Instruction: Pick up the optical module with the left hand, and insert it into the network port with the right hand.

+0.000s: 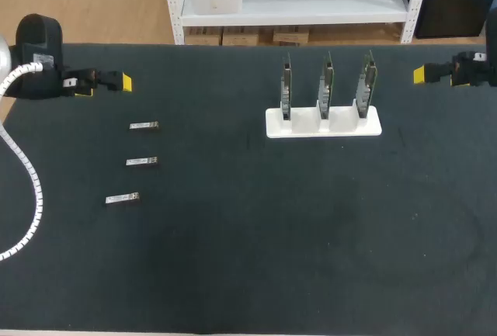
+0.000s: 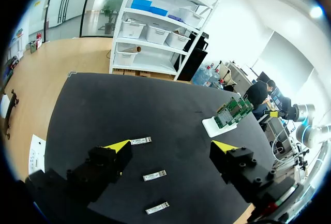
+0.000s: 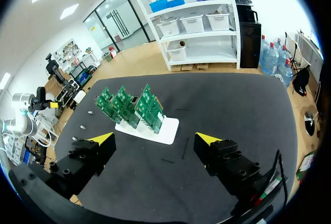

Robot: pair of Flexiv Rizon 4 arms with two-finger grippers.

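Three small silver optical modules lie in a column at the table's left: a far one (image 1: 144,126), a middle one (image 1: 143,162) and a near one (image 1: 123,198). My left gripper (image 1: 105,86) hovers open at the far left edge, behind the far module, with nothing between its fingers. The left wrist view has the modules (image 2: 154,175) on the mat ahead of the open left gripper (image 2: 171,146). Three green network cards (image 1: 326,84) stand upright in a white holder (image 1: 323,128). My right gripper (image 1: 425,74) is open at the far right edge, beside the holder (image 3: 150,127) and apart from it.
The black mat (image 1: 279,235) covers the whole table. A white corrugated cable (image 1: 31,188) hangs from my left arm over the mat's left edge. The cards (image 3: 126,102) face the right gripper (image 3: 155,140) broadside, with tiny modules (image 3: 83,127) beyond them.
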